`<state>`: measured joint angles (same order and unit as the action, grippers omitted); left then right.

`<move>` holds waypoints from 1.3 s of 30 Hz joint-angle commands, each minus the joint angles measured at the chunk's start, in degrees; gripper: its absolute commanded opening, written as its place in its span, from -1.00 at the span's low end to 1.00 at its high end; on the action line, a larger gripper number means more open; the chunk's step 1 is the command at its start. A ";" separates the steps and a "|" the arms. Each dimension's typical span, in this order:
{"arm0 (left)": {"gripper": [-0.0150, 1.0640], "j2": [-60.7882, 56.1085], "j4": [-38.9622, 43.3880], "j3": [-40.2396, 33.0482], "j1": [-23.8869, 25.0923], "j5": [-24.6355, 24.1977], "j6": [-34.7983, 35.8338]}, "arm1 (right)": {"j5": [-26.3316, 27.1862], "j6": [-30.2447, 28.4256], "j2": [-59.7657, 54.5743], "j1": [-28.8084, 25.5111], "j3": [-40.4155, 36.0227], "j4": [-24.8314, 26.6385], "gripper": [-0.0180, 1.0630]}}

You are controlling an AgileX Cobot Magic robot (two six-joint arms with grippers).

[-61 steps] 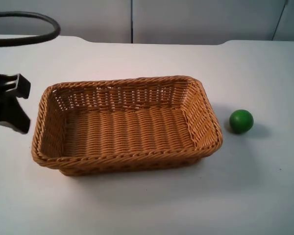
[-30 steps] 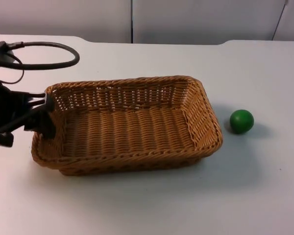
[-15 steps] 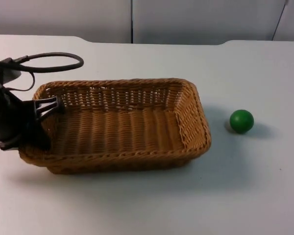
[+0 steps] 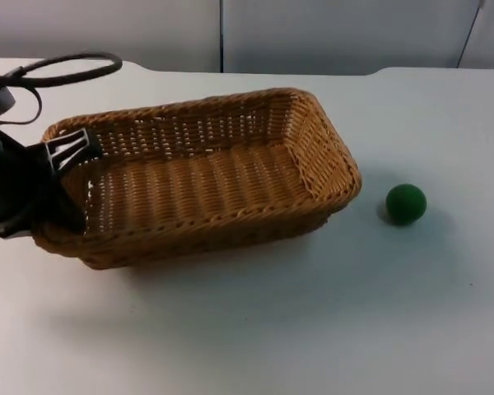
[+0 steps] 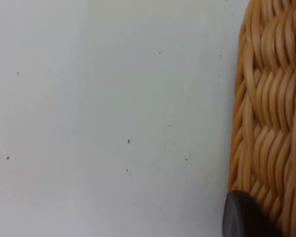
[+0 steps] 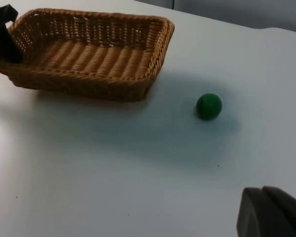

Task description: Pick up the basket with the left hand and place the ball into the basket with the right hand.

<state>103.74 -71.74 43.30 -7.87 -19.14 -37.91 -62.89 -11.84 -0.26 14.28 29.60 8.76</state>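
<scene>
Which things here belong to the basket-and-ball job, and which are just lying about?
Part of the job:
wicker basket, lifted and tilted off the table
green ball, on the table beside it
left gripper, shut on the basket's end rim
right gripper, waiting above the table

Just there:
white table
grey partition wall

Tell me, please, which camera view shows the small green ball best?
The right wrist view: the small green ball sits whole on the white table, apart from the woven wicker basket. The top view shows it equally whole; the left wrist view faces the basket's wall.

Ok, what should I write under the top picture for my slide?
The left hand lifts one end of the wicker basket while the green ball sits on the white table.
</scene>
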 commanded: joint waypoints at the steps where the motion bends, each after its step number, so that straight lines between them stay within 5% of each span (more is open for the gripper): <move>1: -0.97 -3.84 -1.74 -2.03 0.06 0.21 0.37 | 0.40 -0.01 0.26 0.13 -0.18 0.04 -0.97; 12: -0.97 -14.80 -1.83 -5.91 0.06 -0.17 0.37 | 0.40 -0.01 0.26 0.13 -0.18 0.04 -0.97; 36: -0.97 -15.06 0.76 -5.91 0.06 -0.77 0.37 | 0.40 0.09 0.26 0.13 -0.18 0.04 -0.97; 39: -0.97 -15.06 1.99 -5.91 0.06 -1.54 0.37 | 0.96 3.87 0.26 0.13 -0.18 -2.42 -0.97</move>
<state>89.49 -69.61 37.33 -7.87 -19.47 -37.91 -62.75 -8.61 -0.26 14.28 29.60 7.11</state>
